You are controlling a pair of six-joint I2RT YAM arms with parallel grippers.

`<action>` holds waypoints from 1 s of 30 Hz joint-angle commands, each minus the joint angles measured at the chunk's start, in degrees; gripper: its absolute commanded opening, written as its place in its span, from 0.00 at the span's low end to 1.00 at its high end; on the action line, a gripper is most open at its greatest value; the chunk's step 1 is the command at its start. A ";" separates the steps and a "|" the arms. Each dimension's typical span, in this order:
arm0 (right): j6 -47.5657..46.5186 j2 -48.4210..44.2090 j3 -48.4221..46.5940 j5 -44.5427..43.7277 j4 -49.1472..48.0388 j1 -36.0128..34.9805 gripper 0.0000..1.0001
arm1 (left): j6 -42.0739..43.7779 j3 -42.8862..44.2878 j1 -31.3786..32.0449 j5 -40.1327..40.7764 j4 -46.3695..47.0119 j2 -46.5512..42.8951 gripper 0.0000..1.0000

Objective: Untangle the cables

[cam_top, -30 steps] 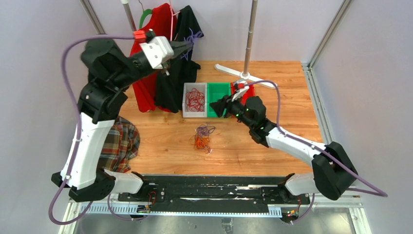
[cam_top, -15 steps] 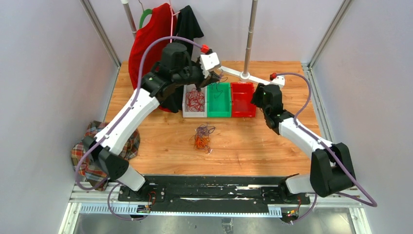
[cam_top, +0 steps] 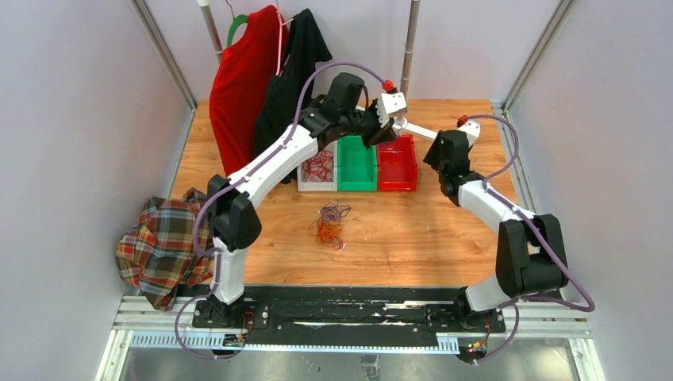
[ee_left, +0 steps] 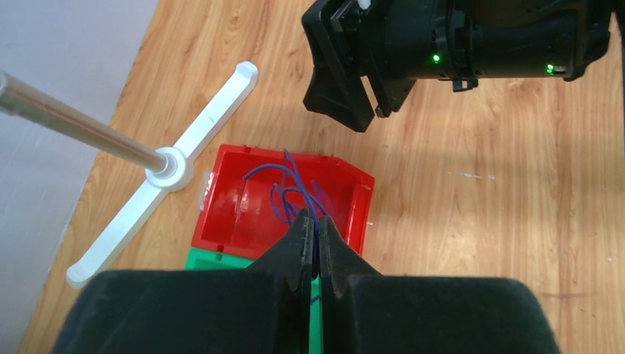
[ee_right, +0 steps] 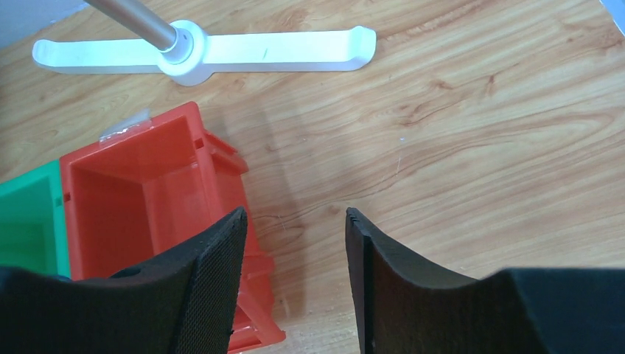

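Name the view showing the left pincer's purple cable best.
Left wrist: the purple cable hangs from the shut left pincer over the red bin. Top external leaves it indistinct; right wrist shows none of it.

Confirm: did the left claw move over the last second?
Yes. In the top view the left claw swung rightward from the hanging black shirt, past the white bin and green bin, to above the red bin, shut on a purple cable.
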State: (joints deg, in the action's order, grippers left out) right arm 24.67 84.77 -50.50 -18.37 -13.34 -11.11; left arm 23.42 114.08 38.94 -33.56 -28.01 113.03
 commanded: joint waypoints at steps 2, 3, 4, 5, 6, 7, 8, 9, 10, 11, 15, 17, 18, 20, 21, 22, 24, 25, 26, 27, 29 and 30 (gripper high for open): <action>2.27 -0.63 0.86 0.63 -2.10 1.47 0.51 | -1.76 3.97 1.28 1.30 7.42 4.92 0.00; 2.23 -0.92 1.28 0.54 -2.42 1.50 0.51 | -2.04 4.29 1.39 1.66 8.25 6.09 0.00; 2.19 -1.19 1.58 0.50 -2.42 1.51 0.51 | -2.06 4.57 1.47 2.20 8.70 7.25 0.00; 2.10 -1.52 1.85 0.37 -2.43 1.51 0.51 | -1.98 4.65 1.61 3.35 9.30 8.25 0.00; 2.00 -1.87 2.12 0.12 -2.38 1.45 0.51 | -1.80 4.40 1.66 4.24 9.82 9.07 0.00; 1.97 -2.27 2.47 -0.10 -2.39 1.46 0.51 | -0.99 3.92 1.73 5.21 10.56 9.87 0.00; 1.91 -2.65 2.82 -0.17 -2.39 1.51 0.51 | -0.42 2.88 1.75 6.31 11.32 10.25 0.00; 1.99 -3.13 3.08 -0.29 -2.29 1.55 0.51 | 0.07 1.99 1.75 7.11 12.17 10.56 0.00; 2.05 -3.53 3.38 -0.30 -2.22 1.55 0.51 | 0.47 1.38 1.76 7.81 12.93 10.93 0.00; 2.30 -4.12 3.71 -0.28 -2.28 1.54 0.51 | 0.56 1.11 1.83 8.64 13.50 11.35 0.01; 2.67 -5.24 4.53 0.01 -1.94 1.53 0.51 | 1.09 3.05 2.39 11.08 13.71 13.89 0.33; 2.48 -5.67 4.69 0.21 -1.47 1.49 0.51 | 0.91 4.67 2.63 12.35 13.31 15.01 0.49; 2.36 -5.93 4.83 0.26 -1.30 1.53 0.51 | 0.88 5.14 2.71 13.09 13.18 15.18 0.57; 2.34 -6.51 5.16 0.36 -1.22 1.52 0.51 | 1.24 5.56 2.80 14.09 12.69 15.09 0.64; 2.32 -6.70 5.28 0.44 -1.20 1.53 0.51 | 1.53 5.55 2.77 14.68 12.41 14.76 0.66; 2.26 -7.06 5.38 0.74 -1.17 1.50 0.51 | 1.80 5.54 2.80 15.23 11.97 14.35 0.66; 2.31 -7.73 5.55 1.74 -1.03 1.47 0.51 | 2.83 5.66 2.80 16.37 9.71 13.09 0.67; 2.26 -8.10 5.64 2.48 -0.85 1.47 0.51 | 3.77 5.73 2.73 16.49 7.35 12.24 0.68; 2.40 -8.51 5.61 3.50 -0.58 1.38 0.51 | 5.16 5.81 2.72 16.37 4.27 11.20 0.70; 2.41 -8.78 5.57 4.38 -0.20 1.15 0.51 | 6.72 5.75 2.72 16.22 0.70 9.93 0.73; 2.15 -9.14 5.56 5.05 0.43 0.13 0.51 | 9.38 4.66 2.53 15.54 -7.48 7.03 0.79; 1.89 -9.30 5.59 5.35 0.73 -0.62 0.51 | 10.51 3.38 2.21 14.80 -11.29 5.13 0.81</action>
State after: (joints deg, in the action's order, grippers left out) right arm 26.22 77.30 -45.67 -15.22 -14.20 -10.57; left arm 27.94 117.86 41.25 -18.28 -24.25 126.63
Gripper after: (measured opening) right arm 0.512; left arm 0.770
